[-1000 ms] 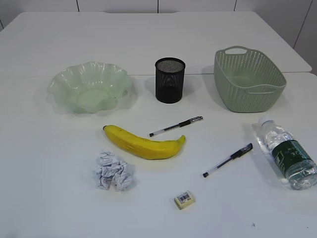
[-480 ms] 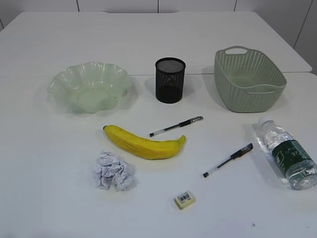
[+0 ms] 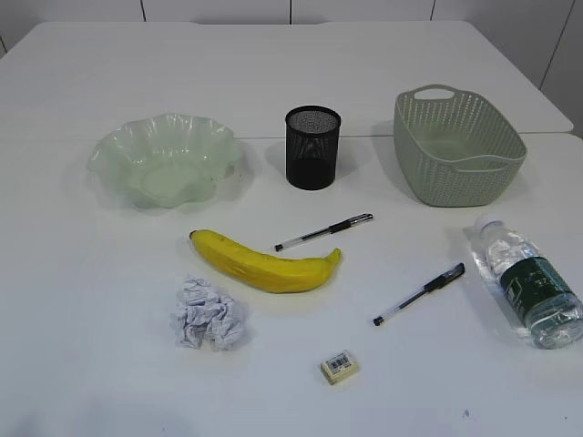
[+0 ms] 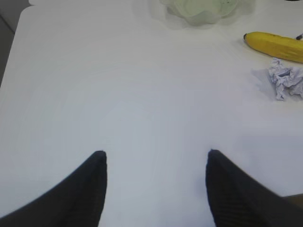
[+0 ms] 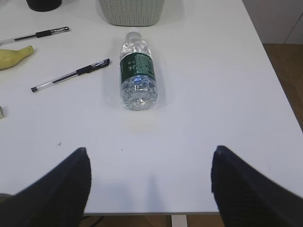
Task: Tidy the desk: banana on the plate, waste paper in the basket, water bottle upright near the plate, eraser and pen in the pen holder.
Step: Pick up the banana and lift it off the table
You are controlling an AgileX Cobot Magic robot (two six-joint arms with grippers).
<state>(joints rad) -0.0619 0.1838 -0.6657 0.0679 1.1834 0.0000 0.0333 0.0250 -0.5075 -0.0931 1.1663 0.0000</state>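
Observation:
On the white desk (image 3: 82, 300) a yellow banana (image 3: 264, 263) lies in the middle, with the crumpled waste paper (image 3: 210, 315) in front of it. The pale-green ruffled plate (image 3: 165, 159) stands at the back left, the black mesh pen holder (image 3: 312, 147) at the back centre, the sage-green basket (image 3: 455, 146) at the back right. Two pens (image 3: 325, 231) (image 3: 419, 293) lie flat. The eraser (image 3: 339, 366) sits near the front. The water bottle (image 3: 530, 281) lies on its side at the right. My left gripper (image 4: 155, 153) and right gripper (image 5: 149, 150) stand open over bare desk, neither showing in the exterior view.
The desk's right edge (image 5: 279, 90) and front edge (image 5: 151, 213) run close to my right gripper, with brown floor beyond. In the left wrist view the desk's left edge (image 4: 14, 42) is at the far left.

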